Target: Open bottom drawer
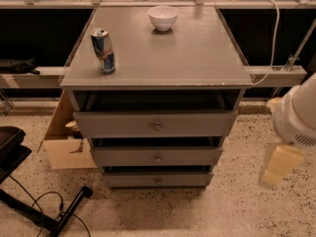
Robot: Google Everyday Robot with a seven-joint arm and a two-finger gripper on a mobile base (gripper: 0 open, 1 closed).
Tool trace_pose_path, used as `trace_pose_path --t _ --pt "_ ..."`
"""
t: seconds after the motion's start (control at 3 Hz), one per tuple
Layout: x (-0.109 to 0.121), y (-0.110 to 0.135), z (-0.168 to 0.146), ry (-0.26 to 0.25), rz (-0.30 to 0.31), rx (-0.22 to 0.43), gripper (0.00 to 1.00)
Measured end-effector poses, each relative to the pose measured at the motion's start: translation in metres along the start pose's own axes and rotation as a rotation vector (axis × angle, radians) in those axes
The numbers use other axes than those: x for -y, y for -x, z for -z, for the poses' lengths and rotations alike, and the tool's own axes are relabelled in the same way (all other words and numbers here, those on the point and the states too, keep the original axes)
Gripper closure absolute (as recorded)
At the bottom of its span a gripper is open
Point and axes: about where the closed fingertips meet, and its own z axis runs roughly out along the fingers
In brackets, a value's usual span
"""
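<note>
The approach step seems in hand: the end effector, open or closed impossible to tell, hangs well right of the bottom drawer and must reach its knob.

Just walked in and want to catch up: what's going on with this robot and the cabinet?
The robot's gripper hangs off to the right of a grey three-drawer cabinet, apart from it and holding nothing. The bottom drawer has not been grasped yet, and its knob is untouched. A can and a white bowl sit on top.
</note>
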Motion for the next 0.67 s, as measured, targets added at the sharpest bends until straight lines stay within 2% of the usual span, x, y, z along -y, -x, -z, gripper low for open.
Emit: trace_pose_path --t 0.33,0.67 --pt "-0.032 -0.039 -0.083 0.043 -0.027 -0.03 0.0" --pt "-0.069 -0.075 -0.169 0.128 -0.036 -0.049 0.0"
